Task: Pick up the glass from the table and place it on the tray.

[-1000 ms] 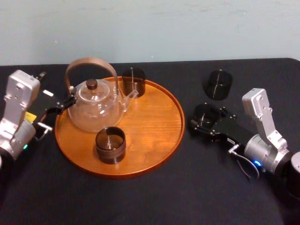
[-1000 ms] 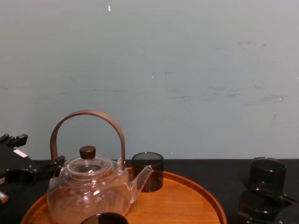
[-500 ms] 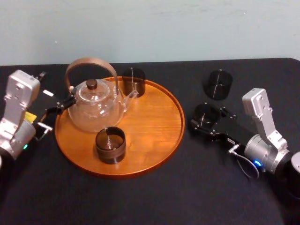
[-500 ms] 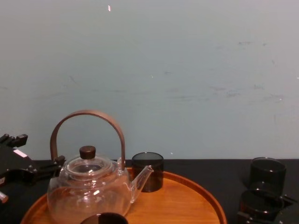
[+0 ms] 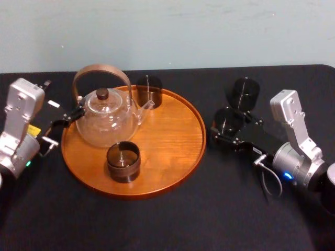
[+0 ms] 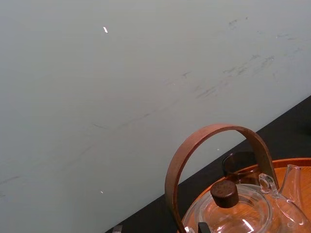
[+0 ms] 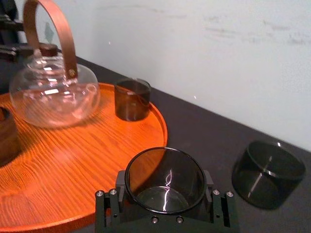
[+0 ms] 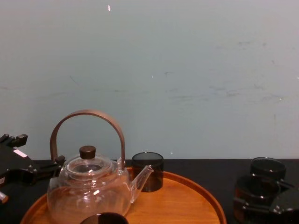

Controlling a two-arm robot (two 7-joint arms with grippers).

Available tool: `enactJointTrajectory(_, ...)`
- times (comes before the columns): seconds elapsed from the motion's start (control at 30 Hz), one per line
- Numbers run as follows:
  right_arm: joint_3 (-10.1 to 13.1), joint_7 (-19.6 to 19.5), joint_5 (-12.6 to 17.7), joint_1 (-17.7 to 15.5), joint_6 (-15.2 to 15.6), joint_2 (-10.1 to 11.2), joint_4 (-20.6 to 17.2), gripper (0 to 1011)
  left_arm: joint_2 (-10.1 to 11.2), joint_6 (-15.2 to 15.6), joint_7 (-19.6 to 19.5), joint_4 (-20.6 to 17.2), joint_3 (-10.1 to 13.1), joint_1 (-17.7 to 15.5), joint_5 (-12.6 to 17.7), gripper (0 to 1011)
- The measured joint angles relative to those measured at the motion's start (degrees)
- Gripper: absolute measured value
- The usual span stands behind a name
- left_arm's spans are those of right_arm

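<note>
Smoky glasses (image 7: 165, 179): two on tray (image 5: 167, 130), one on table (image 5: 157, 219), one gripped by right gripper (image 5: 228, 126)

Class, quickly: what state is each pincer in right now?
Left pincer: open; it sits beside the teapot.
Right pincer: closed on a glass.

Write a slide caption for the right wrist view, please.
Right gripper holding a dark glass beside the tray, another glass on the table; left gripper parked by teapot.
</note>
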Motion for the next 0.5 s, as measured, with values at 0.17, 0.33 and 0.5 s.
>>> enactJointTrajectory(0.17,-0.12,-0.13,-0.58,-0.25,0.75,0.09,-2.30,907,0.00,0.00,0.00,0.00,0.00,0.00,0.00,1010)
enactJointTrajectory(0.33,-0.84,-0.16,-1.50,-0.13,1.64,0.04,-4.41,907,0.00,0.00,0.00,0.00,0.00,0.00,0.00,1010)
enactJointTrajectory(0.5,-1.88,0.20,-2.14,0.46,2.00,-0.39,-5.49,907,0.00,0.00,0.00,0.00,0.00,0.00,0.00,1010)
